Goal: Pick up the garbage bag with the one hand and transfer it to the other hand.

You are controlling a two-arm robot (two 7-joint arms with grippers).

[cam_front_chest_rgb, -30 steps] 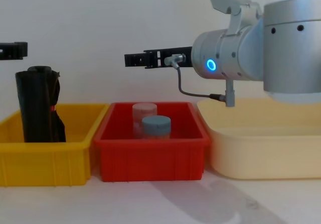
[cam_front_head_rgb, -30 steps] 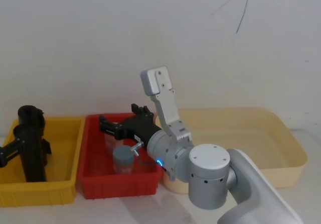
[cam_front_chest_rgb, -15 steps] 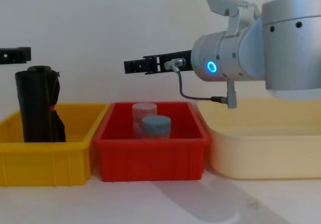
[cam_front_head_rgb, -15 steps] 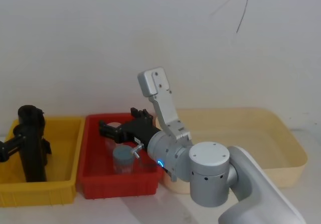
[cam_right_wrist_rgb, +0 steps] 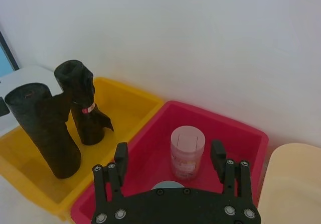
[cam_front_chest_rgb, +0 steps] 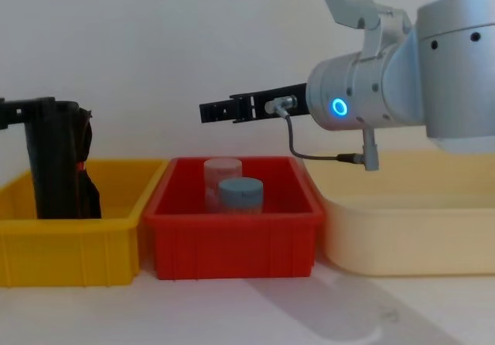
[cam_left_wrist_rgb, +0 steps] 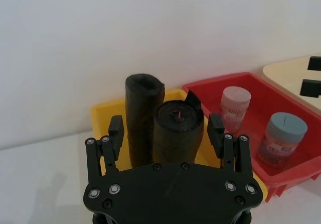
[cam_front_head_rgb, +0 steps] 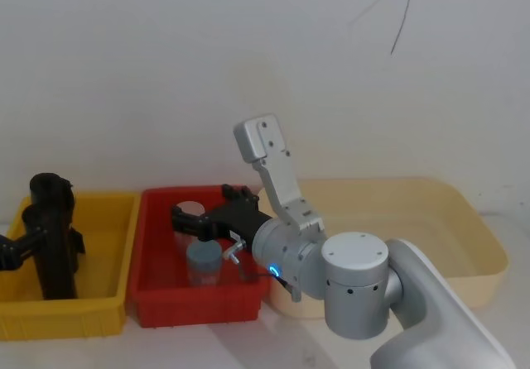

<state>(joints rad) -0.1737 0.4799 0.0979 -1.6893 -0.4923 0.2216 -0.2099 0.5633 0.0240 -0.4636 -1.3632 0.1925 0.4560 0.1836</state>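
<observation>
L gripper [cam_left_wrist_rgb: 166, 126], jaws wide & holding nothing, sits at top of upright garbage bag [cam_left_wrist_rgb: 178, 138] in yellow bin [cam_front_chest_rgb: 69, 252] on the left, prob. lining up a pinch; R gripper [cam_front_chest_rgb: 206, 112] hovers open & empty over red bin [cam_front_chest_rgb: 232, 244], handy for handoff.

My left hand [cam_left_wrist_rgb: 166, 127] has sunk. A second ago, seen from the chest, it hung clear above the garbage bag [cam_front_chest_rgb: 48, 163]; now it sits level with the roll's top end and reaches further in across it. My right hand [cam_front_chest_rgb: 207, 113] has come down a little toward the red bin [cam_front_chest_rgb: 232, 215] and drawn back slightly to my right. The blue ring [cam_front_chest_rgb: 339, 107] on its arm has shifted the same way.
</observation>
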